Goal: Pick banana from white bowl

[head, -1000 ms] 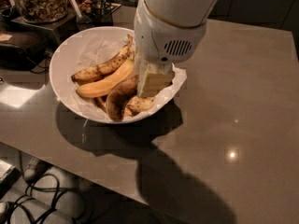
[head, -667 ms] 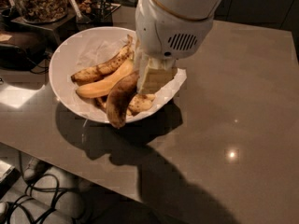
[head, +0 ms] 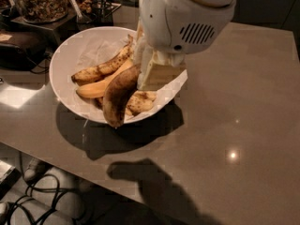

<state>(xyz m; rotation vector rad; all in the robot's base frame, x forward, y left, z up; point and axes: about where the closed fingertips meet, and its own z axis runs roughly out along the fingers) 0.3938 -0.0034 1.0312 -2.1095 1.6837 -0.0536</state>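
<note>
Banana (head: 119, 95), thick and mostly brown, hangs slanting down and to the left of the jaws, its upper end clamped between them and its lower tip jutting past the rim of the white bowl (head: 60, 60). The gripper (head: 157, 76) sits over the bowl's right side; its white housing hides most of the grip and part of the crumpled paper (head: 96, 48). Four bananas show in the one bowl: the held one, a smooth yellow-orange banana (head: 93, 89) and a speckled banana (head: 101, 69) left of the jaws, and a spotted piece (head: 140, 102) below them, partly covered. The bowl stands on the counter (head: 234, 125)
</note>
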